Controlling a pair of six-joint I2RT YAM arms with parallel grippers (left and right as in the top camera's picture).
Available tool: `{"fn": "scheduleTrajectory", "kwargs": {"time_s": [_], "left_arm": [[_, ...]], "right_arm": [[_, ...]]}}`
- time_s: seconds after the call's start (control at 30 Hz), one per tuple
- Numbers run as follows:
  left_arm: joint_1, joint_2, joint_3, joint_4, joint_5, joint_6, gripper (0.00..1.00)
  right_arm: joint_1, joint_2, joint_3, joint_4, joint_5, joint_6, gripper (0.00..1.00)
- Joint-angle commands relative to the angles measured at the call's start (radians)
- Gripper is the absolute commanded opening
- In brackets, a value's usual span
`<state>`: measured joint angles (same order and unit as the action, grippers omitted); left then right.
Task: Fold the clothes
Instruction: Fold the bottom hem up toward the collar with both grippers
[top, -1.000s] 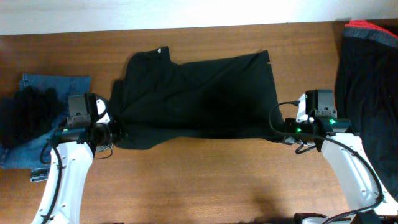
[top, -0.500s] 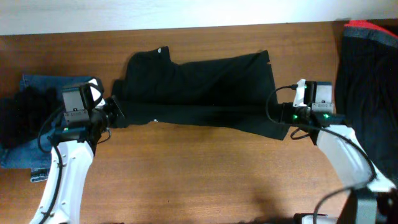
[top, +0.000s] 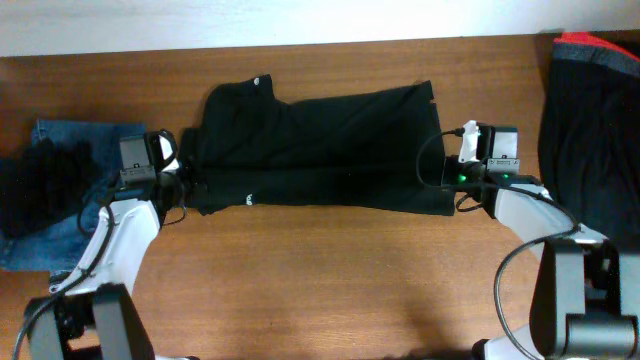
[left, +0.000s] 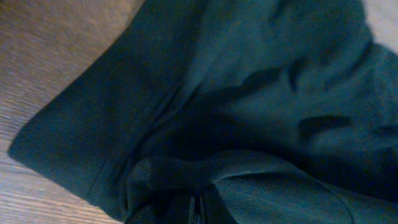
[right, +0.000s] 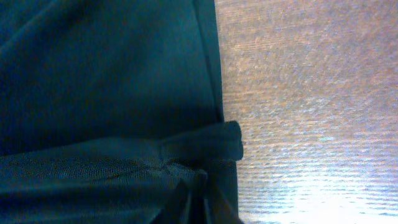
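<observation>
A wide black garment lies across the middle of the wooden table, its near half folded up over its far half. A small white logo shows on the folded flap. My left gripper is shut on the garment's left corner, and the bunched black fabric fills the left wrist view. My right gripper is shut on the garment's right corner, with the pinched fabric edge showing in the right wrist view. Folded blue denim jeans lie at the far left.
A crumpled black piece lies on the jeans at the left edge. Another dark garment with a red band covers the table's right end. Bare wood runs along the front.
Both grippers have carried the garment's near edge away from the front of the table, folding it over the far half. The garment now looks narrower front to back.
</observation>
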<state>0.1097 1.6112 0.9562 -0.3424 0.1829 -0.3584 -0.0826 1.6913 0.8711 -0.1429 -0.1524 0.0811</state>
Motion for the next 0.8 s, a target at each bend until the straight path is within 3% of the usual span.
{"fn": "scheduleTrajectory", "kwargs": {"time_s": [0.0, 0.03, 0.07, 0.1, 0.13, 0.2, 0.3, 0.47, 0.5, 0.53, 0.67, 0.77], "left_arm": [[0.008, 0.047, 0.021, 0.022, -0.027, 0.015, 0.09], [0.008, 0.064, 0.021, 0.032, -0.027, 0.015, 0.26], [0.008, 0.076, 0.021, 0.038, -0.027, 0.015, 0.37], [0.008, 0.081, 0.021, 0.044, -0.027, 0.015, 0.5], [0.008, 0.085, 0.021, 0.05, -0.027, 0.016, 0.54], [0.008, 0.085, 0.021, 0.072, -0.034, 0.016, 0.59], [0.01, 0.076, 0.047, 0.096, -0.035, 0.04, 0.69], [0.008, 0.04, 0.146, 0.082, -0.037, 0.062, 0.75], [0.008, 0.034, 0.173, 0.076, -0.037, 0.065, 0.84], [0.008, 0.031, 0.2, 0.072, -0.037, 0.066, 0.99], [-0.008, 0.037, 0.343, 0.023, -0.02, 0.111, 0.99], [-0.022, 0.086, 0.531, -0.135, -0.022, 0.132, 0.99]], "right_arm": [[-0.003, 0.039, -0.002, 0.021, -0.015, -0.006, 0.41], [-0.003, 0.044, -0.002, 0.021, -0.016, -0.006, 0.48], [-0.003, 0.044, -0.002, 0.021, -0.016, -0.006, 0.55], [-0.003, 0.044, -0.002, 0.021, -0.016, -0.006, 0.68], [-0.003, 0.042, -0.001, 0.021, -0.016, -0.006, 0.86], [-0.003, 0.034, 0.004, 0.018, -0.016, -0.006, 0.99], [-0.003, 0.001, 0.041, -0.029, -0.016, -0.007, 0.99], [-0.003, -0.056, 0.132, -0.135, -0.017, -0.026, 0.99], [-0.003, -0.069, 0.16, -0.167, -0.018, -0.026, 0.99], [-0.003, -0.078, 0.19, -0.209, -0.031, -0.031, 0.99], [-0.003, -0.079, 0.36, -0.362, -0.106, -0.114, 0.99], [-0.003, -0.047, 0.541, -0.509, -0.106, -0.115, 0.99]]}}
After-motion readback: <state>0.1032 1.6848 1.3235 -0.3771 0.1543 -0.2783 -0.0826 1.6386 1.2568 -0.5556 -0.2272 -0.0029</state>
